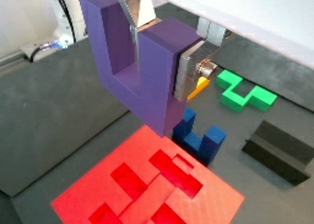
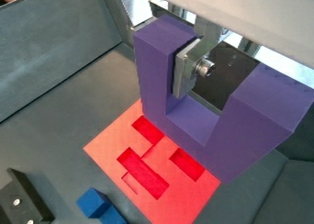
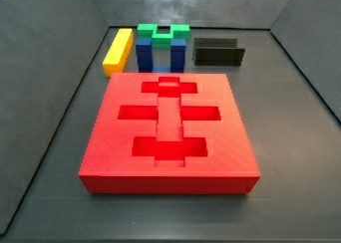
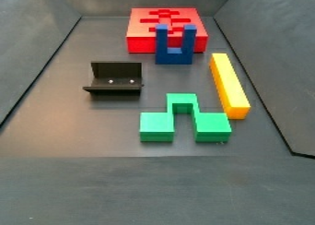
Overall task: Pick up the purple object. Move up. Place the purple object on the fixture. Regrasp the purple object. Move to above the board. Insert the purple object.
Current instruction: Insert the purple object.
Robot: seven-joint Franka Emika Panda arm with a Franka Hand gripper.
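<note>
My gripper (image 1: 161, 46) is shut on the purple object (image 1: 138, 67), a chunky U-shaped block. Its silver fingers (image 1: 190, 73) clamp one prong, and the block's base points away from the wrist. In both wrist views the block hangs in the air above the far edge of the red board (image 1: 147, 186), also the board (image 2: 138, 159) under the purple object (image 2: 245, 122) in my gripper (image 2: 161, 62). The black fixture (image 4: 114, 79) stands bare on the floor. In both side views neither the gripper nor the purple object shows; the board (image 3: 167, 127) has open cross and bar cutouts.
A blue U-shaped block (image 4: 176, 46) stands upright close to the board's edge (image 4: 169, 24). A green block (image 4: 182, 121) and a long yellow bar (image 4: 227, 83) lie on the grey floor near it. Grey walls ring the work area.
</note>
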